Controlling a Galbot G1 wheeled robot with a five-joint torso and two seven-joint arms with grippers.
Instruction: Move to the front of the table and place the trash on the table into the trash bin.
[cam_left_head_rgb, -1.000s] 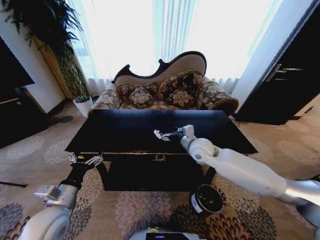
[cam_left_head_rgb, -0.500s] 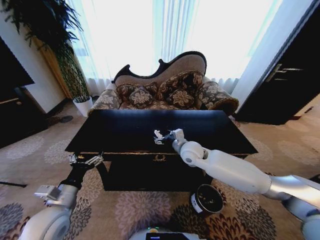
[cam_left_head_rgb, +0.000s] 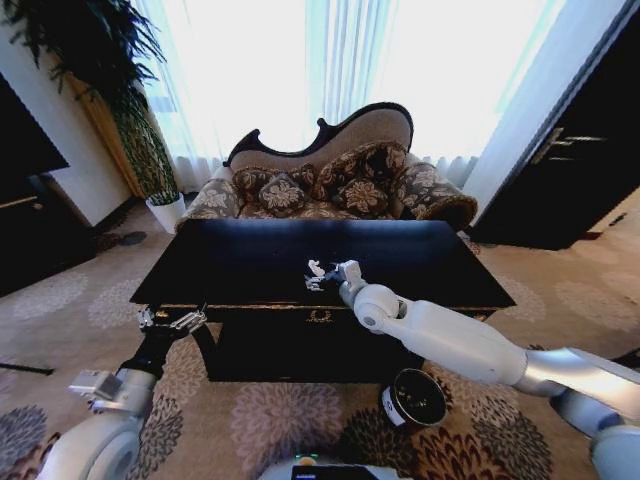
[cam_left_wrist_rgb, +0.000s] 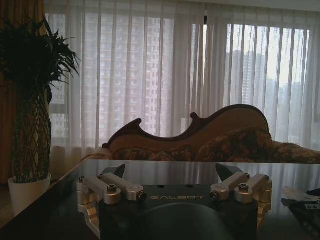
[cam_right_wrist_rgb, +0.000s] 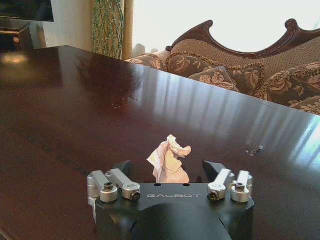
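The robot stands at the near side of the black table, and its right arm reaches forward over the glossy top. The right gripper is low over the table, near the middle and a little toward the near edge. In the right wrist view its two fingers are spread apart, and a crumpled white paper scrap stands on the table between them, just in front of the gripper body; I cannot tell if the fingers touch the paper. In the head view the same scrap shows as a small white piece at the tip of the gripper. The left gripper is held low at the near left corner of the table, beside the table edge, and its fingers are open with nothing between them. The trash bin stands on the patterned carpet near the robot, in front of the table toward the right, under the right arm. Behind the table, on the far side, is a patterned sofa, and a white planter pot with a tall plant is at the far left.
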